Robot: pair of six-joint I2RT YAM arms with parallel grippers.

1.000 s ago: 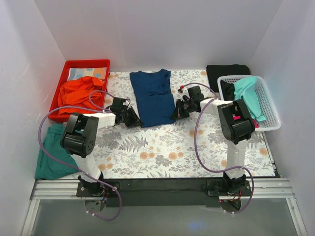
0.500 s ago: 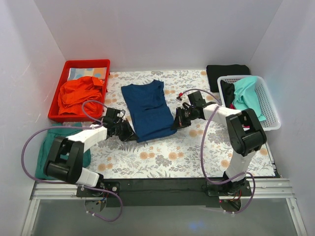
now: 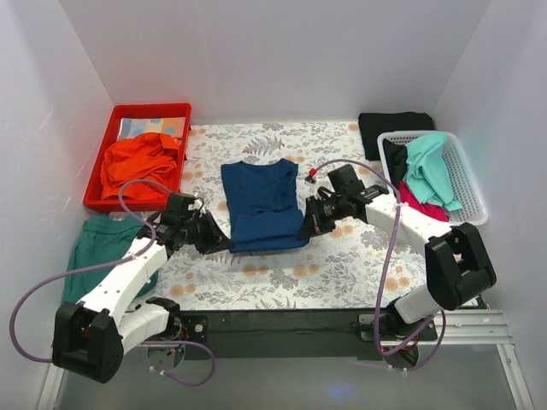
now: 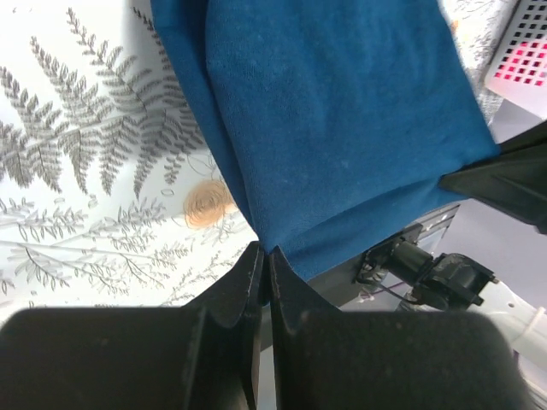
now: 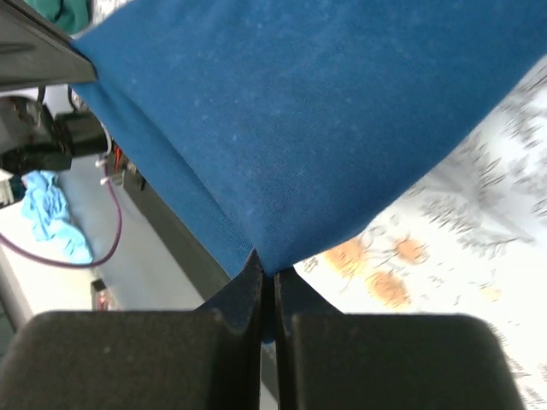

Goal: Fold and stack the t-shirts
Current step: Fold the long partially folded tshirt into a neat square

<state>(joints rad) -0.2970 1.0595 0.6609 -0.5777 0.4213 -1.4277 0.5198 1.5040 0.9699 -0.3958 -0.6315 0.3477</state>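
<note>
A navy blue t-shirt (image 3: pixel 263 203), folded into a long strip, lies on the flower-patterned cloth in the middle of the table. My left gripper (image 3: pixel 224 244) is shut on its near left corner; the left wrist view shows the blue cloth (image 4: pixel 342 111) pinched at the fingertips. My right gripper (image 3: pixel 306 231) is shut on its near right corner; the right wrist view shows the cloth (image 5: pixel 291 111) caught between the jaws. Both near corners are held slightly off the table. A black t-shirt (image 3: pixel 389 125) lies folded at the back right.
A red tray (image 3: pixel 96 184) at the back left holds orange cloth (image 3: pixel 137 164). A white basket (image 3: pixel 466 184) at the right holds turquoise (image 3: pixel 426 167), red-pink and black shirts. A dark green garment (image 3: pixel 96 253) lies at the left edge. White walls surround the table.
Both grippers have pulled the navy t-shirt toward the near edge of the table, keeping hold of its near corners. The shirt now lies straighter and closer to the arm bases.
</note>
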